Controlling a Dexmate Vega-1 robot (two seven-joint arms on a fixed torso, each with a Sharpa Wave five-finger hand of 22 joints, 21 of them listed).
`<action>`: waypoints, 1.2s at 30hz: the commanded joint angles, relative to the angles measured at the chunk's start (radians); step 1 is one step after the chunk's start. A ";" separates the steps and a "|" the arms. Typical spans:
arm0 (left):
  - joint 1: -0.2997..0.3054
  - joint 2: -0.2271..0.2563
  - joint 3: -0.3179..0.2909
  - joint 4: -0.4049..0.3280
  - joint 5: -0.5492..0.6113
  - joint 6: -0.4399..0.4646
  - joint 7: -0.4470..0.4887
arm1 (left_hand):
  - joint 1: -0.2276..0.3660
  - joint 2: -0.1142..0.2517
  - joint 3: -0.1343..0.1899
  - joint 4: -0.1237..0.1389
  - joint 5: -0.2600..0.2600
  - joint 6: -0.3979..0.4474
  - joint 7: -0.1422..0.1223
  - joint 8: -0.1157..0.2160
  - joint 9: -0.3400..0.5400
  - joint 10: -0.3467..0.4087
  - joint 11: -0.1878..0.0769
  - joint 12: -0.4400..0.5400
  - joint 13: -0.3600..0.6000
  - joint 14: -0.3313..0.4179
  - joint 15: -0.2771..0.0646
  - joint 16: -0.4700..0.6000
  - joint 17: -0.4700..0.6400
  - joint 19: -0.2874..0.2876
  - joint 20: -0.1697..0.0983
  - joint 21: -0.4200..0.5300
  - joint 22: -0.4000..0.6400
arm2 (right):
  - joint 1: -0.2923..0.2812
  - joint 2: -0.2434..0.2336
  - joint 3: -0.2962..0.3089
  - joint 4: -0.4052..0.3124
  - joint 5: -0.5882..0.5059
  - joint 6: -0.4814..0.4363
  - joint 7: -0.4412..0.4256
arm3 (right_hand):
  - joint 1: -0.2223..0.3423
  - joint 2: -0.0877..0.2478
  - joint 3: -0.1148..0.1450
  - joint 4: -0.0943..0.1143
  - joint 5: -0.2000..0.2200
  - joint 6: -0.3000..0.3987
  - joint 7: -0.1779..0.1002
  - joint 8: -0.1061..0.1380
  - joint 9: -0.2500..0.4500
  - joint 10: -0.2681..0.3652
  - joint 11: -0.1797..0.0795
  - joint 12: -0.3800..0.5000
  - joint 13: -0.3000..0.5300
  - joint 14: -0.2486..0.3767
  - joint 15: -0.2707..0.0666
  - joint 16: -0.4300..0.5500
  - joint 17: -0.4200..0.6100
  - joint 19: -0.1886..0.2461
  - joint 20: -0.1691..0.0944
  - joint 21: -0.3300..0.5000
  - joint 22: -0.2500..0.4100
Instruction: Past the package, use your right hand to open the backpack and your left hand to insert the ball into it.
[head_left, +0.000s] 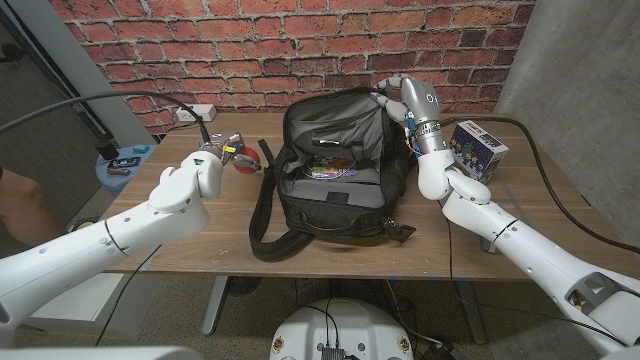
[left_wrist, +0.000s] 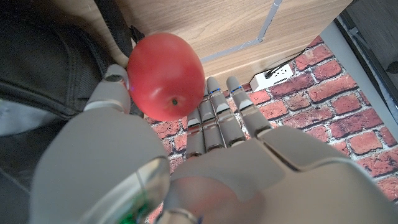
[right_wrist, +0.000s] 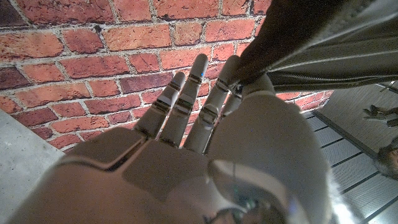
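A black backpack (head_left: 330, 195) stands mid-table with its main compartment gaping open toward me. My right hand (head_left: 400, 95) is up at its far right top corner and holds the edge of the flap, which runs between thumb and fingers in the right wrist view (right_wrist: 249, 68). My left hand (head_left: 205, 170) hovers just left of the backpack and grips a red ball (head_left: 241, 158). In the left wrist view the ball (left_wrist: 166, 76) sits between thumb and fingertips (left_wrist: 214, 106), with the backpack (left_wrist: 50, 56) close beside it.
A colourful boxed package (head_left: 478, 148) stands on the table right of the backpack, beside my right forearm. The backpack's strap (head_left: 262, 215) loops toward the front edge. A white power strip (head_left: 195, 114) lies at the back left, against the brick wall.
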 joint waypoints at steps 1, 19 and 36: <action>0.042 0.049 0.001 -0.125 0.054 0.065 0.018 | 0.070 0.080 -0.001 -0.002 0.005 0.134 -0.061 0.007 0.005 0.146 -0.132 0.006 0.056 0.017 -0.012 0.006 0.004 -0.007 0.002 0.005 0.005 | 0.013 0.002 -0.009 0.011 0.004 0.001 -0.004 | 0.009 0.016 -0.004 -0.002 0.005 0.008 -0.009 0.006 0.004 0.007 0.000 -0.002 0.002 0.005 -0.126 0.001 0.002 -0.005 -0.093 0.004 0.002; 0.137 0.064 -0.046 -0.238 0.096 0.075 0.081 | 0.069 0.083 -0.006 -0.002 0.007 0.139 -0.065 0.012 0.009 0.147 -0.138 0.010 0.073 0.022 -0.018 0.009 0.010 -0.007 0.000 0.008 0.006 | 0.006 0.013 -0.007 0.022 0.018 0.009 -0.027 | 0.009 0.017 -0.006 -0.002 0.005 0.007 -0.008 0.005 0.004 0.008 0.000 -0.004 0.003 0.005 -0.125 0.000 0.001 -0.008 -0.092 0.003 0.002; 0.170 0.032 -0.056 -0.258 0.130 0.019 0.095 | 0.069 0.086 -0.008 -0.003 0.008 0.142 -0.069 0.015 0.010 0.150 -0.143 0.015 0.087 0.024 -0.023 0.009 0.013 -0.013 -0.005 0.007 0.006 | 0.011 0.029 -0.011 0.043 0.029 0.005 -0.046 | 0.011 0.017 -0.007 -0.002 0.006 0.008 -0.009 0.005 0.004 0.009 0.000 -0.005 0.003 0.004 -0.126 -0.001 0.001 -0.008 -0.092 0.004 0.002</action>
